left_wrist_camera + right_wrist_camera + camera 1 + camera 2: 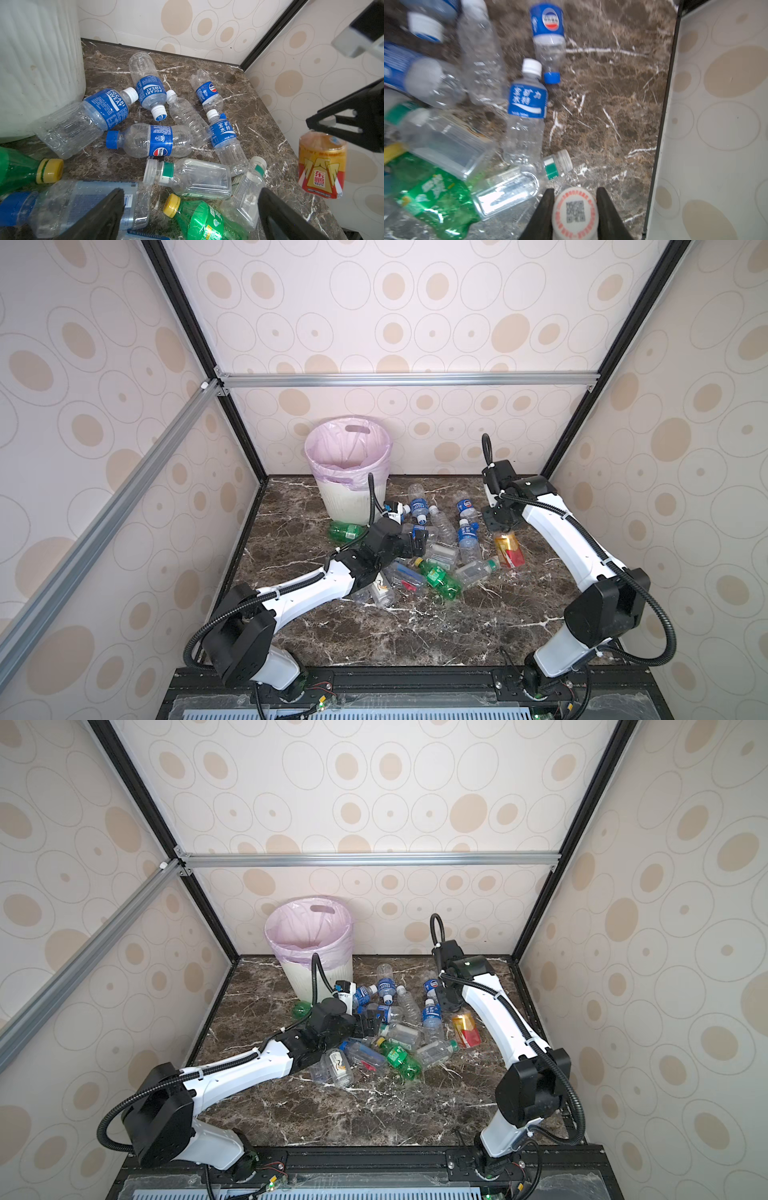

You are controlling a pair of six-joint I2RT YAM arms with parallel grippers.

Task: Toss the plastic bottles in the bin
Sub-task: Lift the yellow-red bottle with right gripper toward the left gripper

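Several plastic bottles (440, 547) lie in a heap on the marble table in both top views, mostly clear with blue labels. Two are green with yellow caps (199, 220) (345, 531). The bin (345, 502), white and ribbed with a pink liner, stands at the back left, beside the heap (399, 1019). My left gripper (419, 541) hangs open over the heap, its fingers (112, 207) spread wide above the green bottle. My right gripper (575, 191) is shut on the white cap (575, 212) of a gold and red bottle (509, 549), which hangs off the table (322, 166).
Patterned walls close in the table on three sides, and the right wall (716, 124) is close to my right gripper. The bin's wall (37, 62) rises right beside the nearest bottles. Bare marble (415, 635) lies in front of the heap.
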